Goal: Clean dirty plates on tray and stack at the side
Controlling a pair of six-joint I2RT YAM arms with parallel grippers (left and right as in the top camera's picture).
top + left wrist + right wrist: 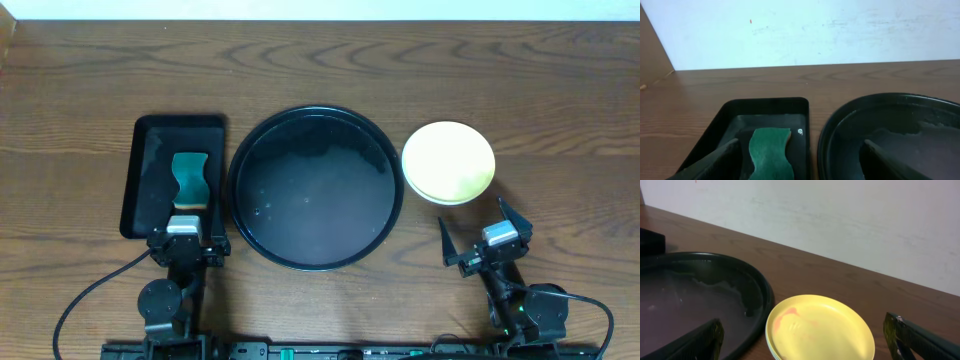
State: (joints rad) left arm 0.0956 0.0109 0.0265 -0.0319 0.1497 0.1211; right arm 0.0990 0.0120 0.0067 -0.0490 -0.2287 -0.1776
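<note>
The large round black tray [315, 190] lies mid-table with nothing on it but wet streaks; it also shows in the left wrist view as the tray [890, 130] and in the right wrist view as the tray [690, 290]. To its right, on the wood, a pale yellow plate [448, 162] faces up. Up close this plate [820, 330] has a faint reddish smear, and a thin rim of another plate shows under it. My right gripper [480, 228] is open just in front of the plate, the gripper [807, 340] holding nothing. My left gripper [187, 222] is open too, the gripper [800, 162] empty.
A small rectangular black tray [150, 170] left of the round one holds a teal sponge [190, 178]. The sponge [771, 152] lies just ahead of my left fingers inside that tray [765, 107]. A white wall runs behind the table's far edge. Cables trail from both arm bases.
</note>
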